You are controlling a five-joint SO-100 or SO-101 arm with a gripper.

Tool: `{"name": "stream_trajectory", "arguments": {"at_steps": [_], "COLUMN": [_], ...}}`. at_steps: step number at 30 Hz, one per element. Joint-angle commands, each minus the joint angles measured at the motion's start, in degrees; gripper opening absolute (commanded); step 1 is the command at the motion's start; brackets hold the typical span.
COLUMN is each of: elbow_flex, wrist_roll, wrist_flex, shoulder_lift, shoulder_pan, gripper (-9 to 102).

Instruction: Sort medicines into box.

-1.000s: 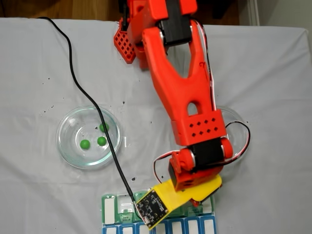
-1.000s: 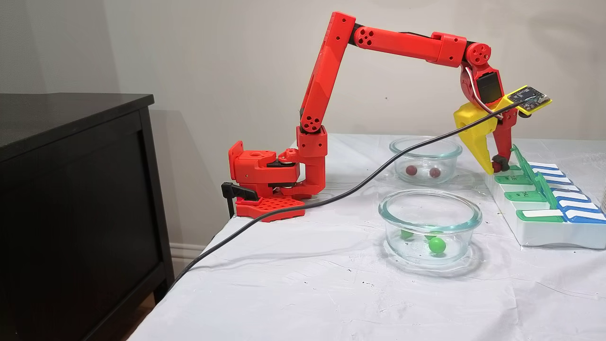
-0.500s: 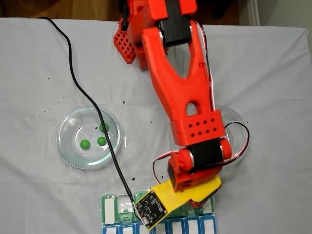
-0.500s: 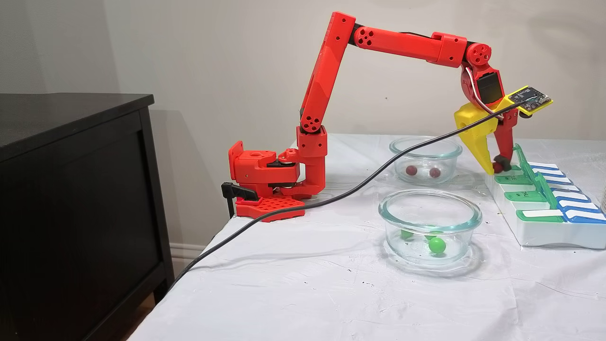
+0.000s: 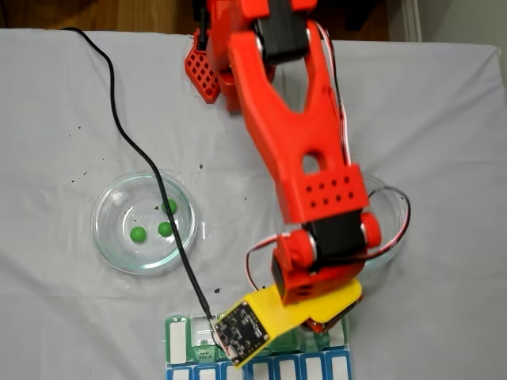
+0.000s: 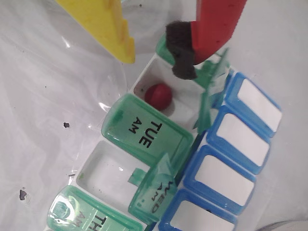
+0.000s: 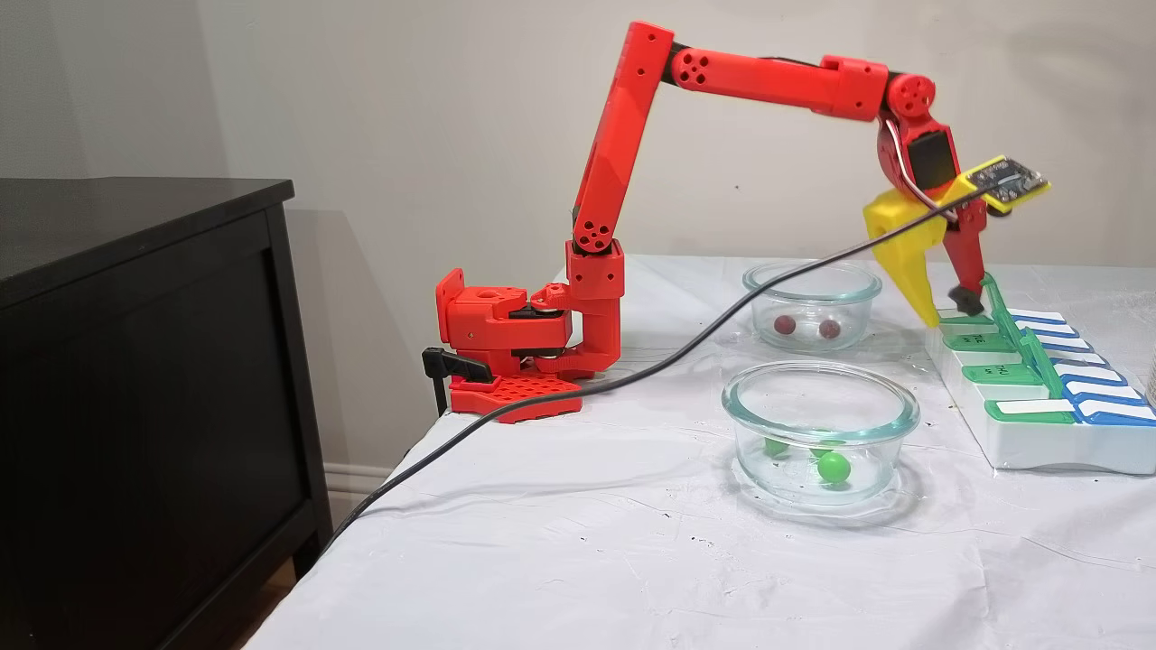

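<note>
Hovering just above the pill organizer (image 6: 144, 139) with its yellow and red fingers spread and holding nothing, the gripper (image 6: 156, 55) hangs over an open white cell where one dark red ball (image 6: 159, 95) lies, beside the shut TUE AM lid (image 6: 144, 132).

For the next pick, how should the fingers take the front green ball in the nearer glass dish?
Come straight down through the open top of the glass dish; its walls block any sideways approach. Close the fingers across the middle of the green ball. It is round, so any axis works; pick one away from its two neighbours, probably.
</note>
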Motion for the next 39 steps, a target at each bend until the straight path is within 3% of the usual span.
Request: {"name": "stream_trajectory", "arguments": {"at_steps": [1, 10, 17, 22, 39], "elbow_flex": [-1.8, 4.0, 16.9, 18.0, 23.9], "wrist_roll": [0.7, 1.1, -0.9, -1.7, -0.3], "wrist_flex": [5.3, 17.1, 11.6, 10.6, 6.2], "shoulder_lift": [14.9, 24.3, 20.7, 18.7, 12.9], "shoulder_pan": [-2.8, -15.5, -20.7, -20.0, -21.9], "gripper": [0, 0, 2, 12, 22]}}
